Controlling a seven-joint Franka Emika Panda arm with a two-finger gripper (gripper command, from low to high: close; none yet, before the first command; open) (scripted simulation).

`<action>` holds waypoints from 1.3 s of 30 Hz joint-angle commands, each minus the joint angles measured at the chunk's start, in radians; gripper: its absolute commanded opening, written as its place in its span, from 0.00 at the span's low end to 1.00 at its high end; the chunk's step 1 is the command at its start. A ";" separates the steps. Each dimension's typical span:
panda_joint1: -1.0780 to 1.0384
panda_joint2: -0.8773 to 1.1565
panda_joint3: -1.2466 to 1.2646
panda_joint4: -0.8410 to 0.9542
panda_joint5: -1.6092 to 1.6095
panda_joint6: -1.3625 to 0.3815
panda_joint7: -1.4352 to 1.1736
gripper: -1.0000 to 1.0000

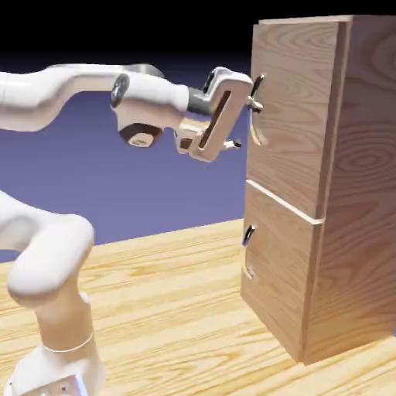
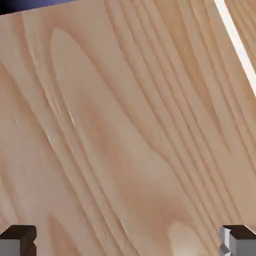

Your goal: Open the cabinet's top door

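Ahead of the claw (image 1: 246, 124), the cabinet's upper door (image 1: 290, 108) is pale tan wood with brown, looping grain. The lower door (image 1: 278, 271) below the claw matches, and a white strip (image 1: 283, 202) divides them. The surface (image 1: 170, 309) is yellow wood with wavy, streaky grain.

Arm (image 1: 151, 99) raised, bent at the elbow, forearm reaching toward the exterior view's right. Hand (image 1: 220, 116) tilted at the wrist. Tool (image 2: 128, 241) open, its fingertips (image 2: 19, 241) well apart, nothing between them gripped.
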 commanded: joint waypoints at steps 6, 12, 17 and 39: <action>-0.095 -0.079 0.105 0.030 0.261 -0.021 0.216 0.50; -0.189 -0.158 0.209 0.060 0.522 -0.042 0.433 0.50; -0.268 -0.224 0.296 0.085 0.739 -0.060 0.613 0.50; -0.181 -0.245 -0.045 -0.104 0.627 -0.585 0.459 0.00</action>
